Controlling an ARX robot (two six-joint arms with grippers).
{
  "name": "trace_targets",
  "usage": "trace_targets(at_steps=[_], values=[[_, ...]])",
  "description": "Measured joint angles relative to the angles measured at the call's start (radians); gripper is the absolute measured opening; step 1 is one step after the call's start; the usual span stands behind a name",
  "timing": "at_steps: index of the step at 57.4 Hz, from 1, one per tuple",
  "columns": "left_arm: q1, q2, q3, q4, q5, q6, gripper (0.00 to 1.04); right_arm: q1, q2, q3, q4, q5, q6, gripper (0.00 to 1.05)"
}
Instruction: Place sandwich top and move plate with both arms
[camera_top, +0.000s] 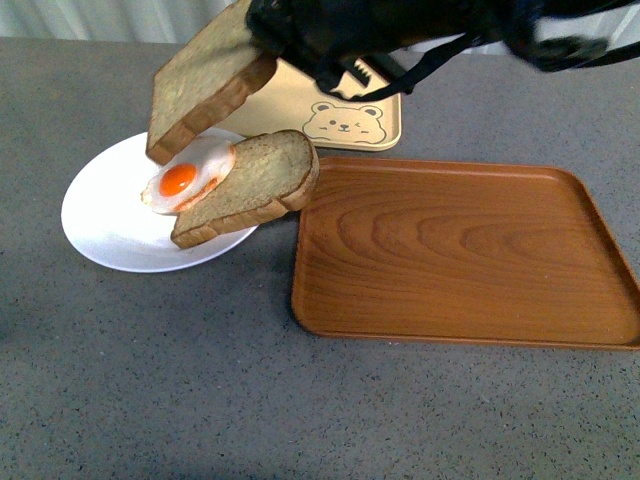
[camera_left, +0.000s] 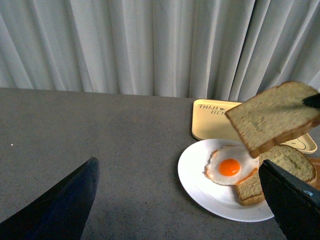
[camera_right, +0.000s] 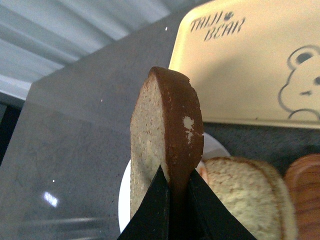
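On the far side, the right claw (camera_right: 176, 176) pinches the crust edge of the sandwich top (camera_top: 205, 80), which hangs tilted over the fried egg (camera_top: 185, 178) on the plate (camera_top: 105, 235). The left claw (camera_left: 177, 165) is spread and empty. We judge the bread light, soft and easily crushed, best held by its crust. Count on the bench (camera_top: 150, 400): two bread slices, one egg, one plate, two trays.

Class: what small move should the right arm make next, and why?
Probably lower and level the sandwich top: the right gripper holds it tilted over the fried egg and lower slice on the plate.
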Motion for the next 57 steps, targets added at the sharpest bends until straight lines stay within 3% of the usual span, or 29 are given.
trace_targets(at_steps=[17,33,48,49,51,53,57], values=[[0.000,0.000,0.000,0.000,0.000,0.000,0.96,0.051,0.093,0.004,-0.060,0.038,-0.002,0.03],[0.000,0.000,0.000,0.000,0.000,0.000,0.96,0.035,0.012,-0.113,-0.034,0.072,-0.041,0.51],[0.000,0.000,0.000,0.000,0.000,0.000,0.96,-0.045,-0.260,-0.281,-0.012,0.111,-0.147,0.92],[0.000,0.000,0.000,0.000,0.000,0.000,0.96,-0.048,-0.275,-0.299,0.002,0.138,-0.169,0.93],[0.000,0.000,0.000,0.000,0.000,0.000,0.96,-0.060,-0.337,-0.396,0.179,0.311,-0.290,0.85],[0.000,0.000,0.000,0.000,0.002,0.000,0.96,-0.079,-0.393,-0.475,0.300,0.397,-0.383,0.79],[0.000,0.000,0.000,0.000,0.000,0.000,0.96,-0.140,-0.536,-0.637,0.448,0.452,-0.544,0.66]])
